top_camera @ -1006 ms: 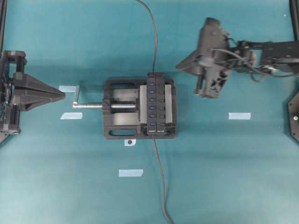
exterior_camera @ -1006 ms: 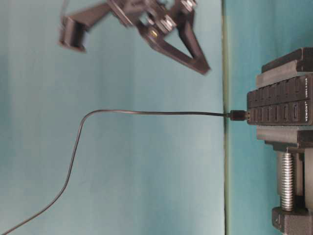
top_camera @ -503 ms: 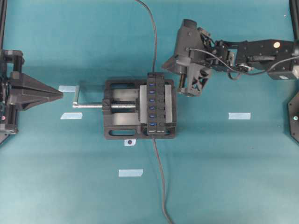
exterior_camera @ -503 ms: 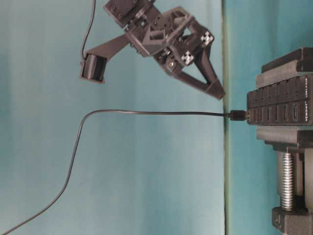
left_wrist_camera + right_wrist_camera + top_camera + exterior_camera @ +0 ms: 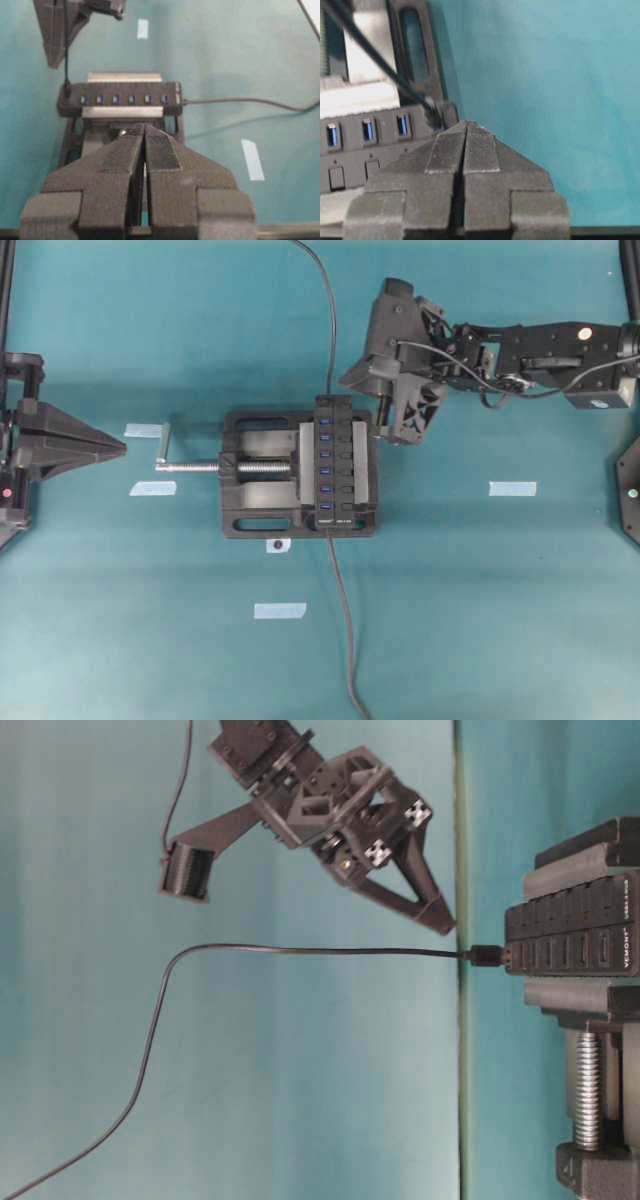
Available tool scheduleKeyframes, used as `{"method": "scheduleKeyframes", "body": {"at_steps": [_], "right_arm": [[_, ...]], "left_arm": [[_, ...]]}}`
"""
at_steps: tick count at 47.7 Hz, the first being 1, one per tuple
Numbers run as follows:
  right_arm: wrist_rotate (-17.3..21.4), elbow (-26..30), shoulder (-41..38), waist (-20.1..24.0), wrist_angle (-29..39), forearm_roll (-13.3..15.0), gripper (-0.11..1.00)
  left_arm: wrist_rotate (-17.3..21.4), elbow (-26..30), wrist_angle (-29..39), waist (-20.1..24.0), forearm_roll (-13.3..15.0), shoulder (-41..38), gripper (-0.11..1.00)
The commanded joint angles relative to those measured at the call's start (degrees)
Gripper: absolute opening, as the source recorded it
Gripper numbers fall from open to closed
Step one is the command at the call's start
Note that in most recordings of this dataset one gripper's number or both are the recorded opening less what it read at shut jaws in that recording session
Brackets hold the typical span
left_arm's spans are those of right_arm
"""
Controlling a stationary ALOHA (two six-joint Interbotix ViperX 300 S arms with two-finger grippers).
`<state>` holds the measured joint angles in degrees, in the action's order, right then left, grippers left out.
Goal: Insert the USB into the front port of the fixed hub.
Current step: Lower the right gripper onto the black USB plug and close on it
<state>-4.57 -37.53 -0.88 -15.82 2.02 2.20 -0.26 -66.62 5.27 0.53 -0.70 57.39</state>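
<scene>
Your small black USB plug (image 5: 487,955) on its long thin black cable (image 5: 300,950) looks seated in the end of the long, narrow black hub (image 5: 338,462), the bar with a row of blue slots. The table-level view shows the plug butted against the hub's end face, and the left wrist view shows the cable dropping into the bar's last socket. Judged from that, the insertion itself appears done; whether it is fully home you cannot tell.

The hub sits clamped in the wide black vise (image 5: 255,512) with its silver screw (image 5: 190,467), on the teal table (image 5: 480,620). A second cable leaves the hub's other end.

Your right gripper (image 5: 465,126) hovers just beside the plugged end, its ribbed pads pressed together on nothing. Your left gripper (image 5: 144,131) is likewise clenched and empty, well apart from the vise on the screw side.

What seems left: move the closed right gripper in over the plugged end, onto the plug.
</scene>
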Motion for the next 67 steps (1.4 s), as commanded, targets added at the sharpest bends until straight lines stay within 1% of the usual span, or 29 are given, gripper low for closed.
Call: {"method": "scheduleKeyframes", "body": {"at_steps": [1,4,7,9,14,18,20,22,23,28,46,67], "right_arm": [[0.0,1.5,0.5,0.3,0.5,0.0,0.01],[0.1,1.6,0.4,0.4,1.1,0.0,0.07],[0.1,1.7,0.2,0.6,1.6,-0.3,0.17],[0.1,1.8,0.2,0.7,1.9,-0.7,0.27],[0.4,2.2,0.0,1.0,3.1,-1.9,0.57],[0.4,2.5,-0.1,1.5,3.8,-1.9,0.81],[0.5,2.9,-0.2,1.7,3.9,-1.9,0.89],[0.6,3.0,-0.4,1.7,3.9,-2.0,0.95],[0.6,3.1,-0.5,1.7,3.9,-2.0,0.95],[0.6,3.8,-1.1,1.8,3.7,-1.9,0.90],[0.5,8.2,-6.0,1.8,3.9,-1.9,0.89],[0.5,8.4,-5.9,2.1,6.6,-1.9,0.88]], "left_arm": [[0.0,1.5,-0.2,0.2,-0.1,-0.2,0.00],[0.0,1.5,-0.2,0.2,0.0,-0.2,0.00],[0.0,1.5,-0.2,0.2,-0.1,-0.2,0.00],[0.0,1.5,-0.2,0.2,-0.1,-0.2,0.00],[0.0,1.5,-0.2,0.2,0.0,-0.1,0.00],[0.0,1.6,-0.2,0.2,-0.1,-0.1,0.00],[0.0,1.5,-0.2,0.2,0.0,-0.1,0.00],[0.0,1.5,-0.3,0.2,-0.1,-0.1,0.00],[0.0,1.5,-0.2,0.2,-0.1,-0.1,0.00],[0.0,1.5,-0.2,0.2,0.0,-0.1,0.00],[-0.1,1.6,-0.3,0.2,-0.1,0.1,0.00],[-0.1,1.8,-0.3,0.2,-0.1,0.2,0.00]]}}
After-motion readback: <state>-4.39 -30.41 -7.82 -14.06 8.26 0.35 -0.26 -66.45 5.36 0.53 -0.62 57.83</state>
